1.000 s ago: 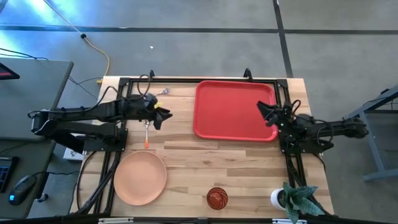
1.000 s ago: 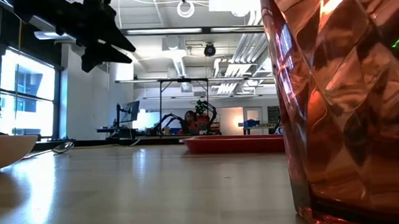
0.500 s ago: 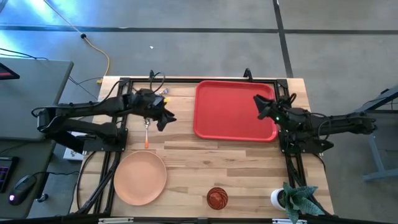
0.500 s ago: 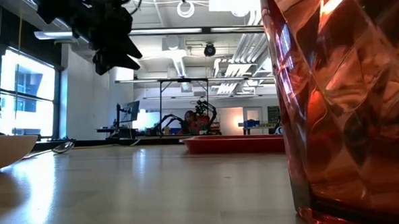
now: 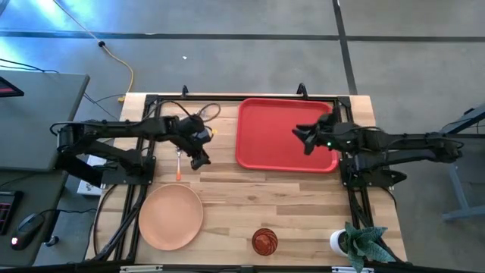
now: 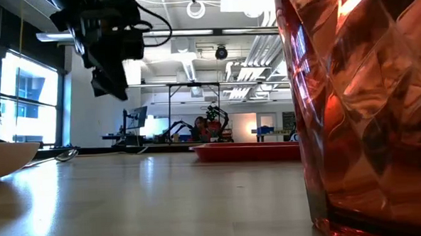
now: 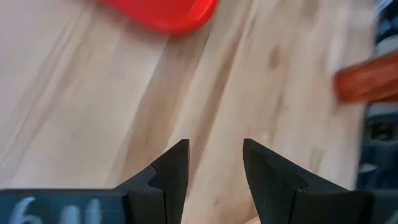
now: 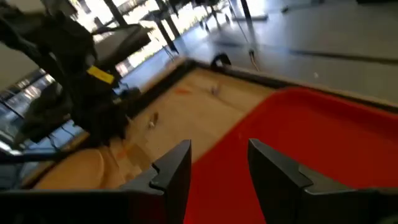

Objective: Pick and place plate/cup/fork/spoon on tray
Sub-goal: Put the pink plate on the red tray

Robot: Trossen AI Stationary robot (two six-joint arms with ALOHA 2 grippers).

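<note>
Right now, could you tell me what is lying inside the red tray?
The tray looks bare: only red floor shows. The right gripper, open and empty, hangs above its right part, and the arm covers that strip, so anything beneath cannot be seen.

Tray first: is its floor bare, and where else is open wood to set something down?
The tray is bare, though the right hand hovers open over its right half. Open wood lies between tray and cup, right of the plate. The crowded spot is left of the tray: the open left hand above an orange-handled utensil.
</note>
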